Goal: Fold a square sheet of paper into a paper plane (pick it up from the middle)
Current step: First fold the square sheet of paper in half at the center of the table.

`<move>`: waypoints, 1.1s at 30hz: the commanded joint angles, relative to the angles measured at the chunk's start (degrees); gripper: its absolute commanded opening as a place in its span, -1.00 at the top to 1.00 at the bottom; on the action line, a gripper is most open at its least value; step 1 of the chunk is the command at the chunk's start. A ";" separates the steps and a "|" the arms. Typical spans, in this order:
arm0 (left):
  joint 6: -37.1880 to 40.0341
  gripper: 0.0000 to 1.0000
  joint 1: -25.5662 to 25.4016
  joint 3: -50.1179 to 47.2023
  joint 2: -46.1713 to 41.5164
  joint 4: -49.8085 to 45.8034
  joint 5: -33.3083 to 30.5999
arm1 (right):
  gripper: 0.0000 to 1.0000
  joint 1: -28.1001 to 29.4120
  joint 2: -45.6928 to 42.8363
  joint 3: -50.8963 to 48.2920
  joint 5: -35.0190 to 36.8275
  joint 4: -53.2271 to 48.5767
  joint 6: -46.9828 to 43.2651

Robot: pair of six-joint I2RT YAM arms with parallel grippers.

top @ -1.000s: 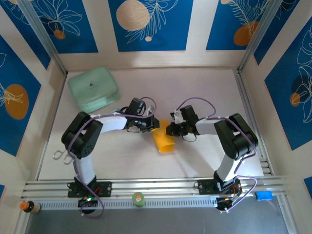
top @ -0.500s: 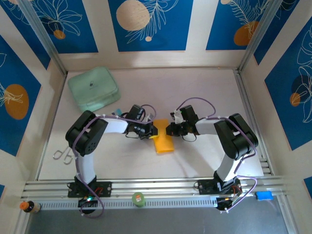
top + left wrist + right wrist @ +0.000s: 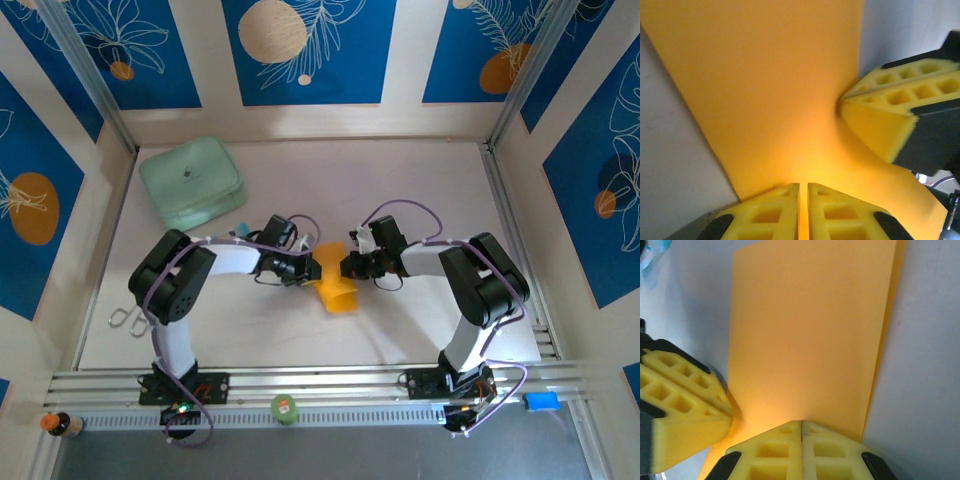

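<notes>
The square sheet of paper (image 3: 335, 287) is orange-yellow, lies mid-table between both grippers and is folded into a rectangle, with a doubled edge (image 3: 886, 340) showing on one long side. Its near end curls up off the table. My left gripper (image 3: 309, 268) is slightly open on the sheet's left edge; paper glows in the thin slit between its fingers (image 3: 765, 212). My right gripper (image 3: 346, 266) is shut, its fingertips (image 3: 785, 440) set down on top of the sheet (image 3: 810, 325) at the right edge. In the left wrist view, the paper (image 3: 765, 80) bends up against the right gripper's fingers (image 3: 880, 117).
A mint-green rounded box (image 3: 192, 182) stands at the back left. A small blue-and-white packet (image 3: 240, 228) lies just behind the left arm. Metal scissors (image 3: 125, 318) rest at the left edge. A green-capped item (image 3: 285, 408) sits on the front rail.
The left gripper shifted a little along the paper's left edge. The sheet flattened, then its near end curled up again. The right arm stayed still.
</notes>
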 commanded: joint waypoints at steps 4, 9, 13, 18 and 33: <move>-6.01 0.77 -0.75 -1.51 -3.77 3.76 1.29 | 1.00 0.32 2.66 -1.17 5.65 -5.84 -1.53; -8.94 0.78 -1.88 -3.55 -1.66 8.52 3.24 | 1.00 0.32 2.67 -1.19 5.63 -5.85 -1.53; -9.09 0.83 -2.57 -4.76 0.12 9.06 2.59 | 1.00 0.32 2.75 -1.22 5.66 -5.80 -1.50; -4.27 0.86 -2.58 -7.12 0.72 5.14 0.08 | 1.00 0.32 2.74 -1.21 5.82 -5.85 -1.53; -2.14 0.83 -2.67 -3.18 -6.04 -2.47 -3.28 | 1.00 0.49 2.65 -1.18 6.08 -5.88 -1.53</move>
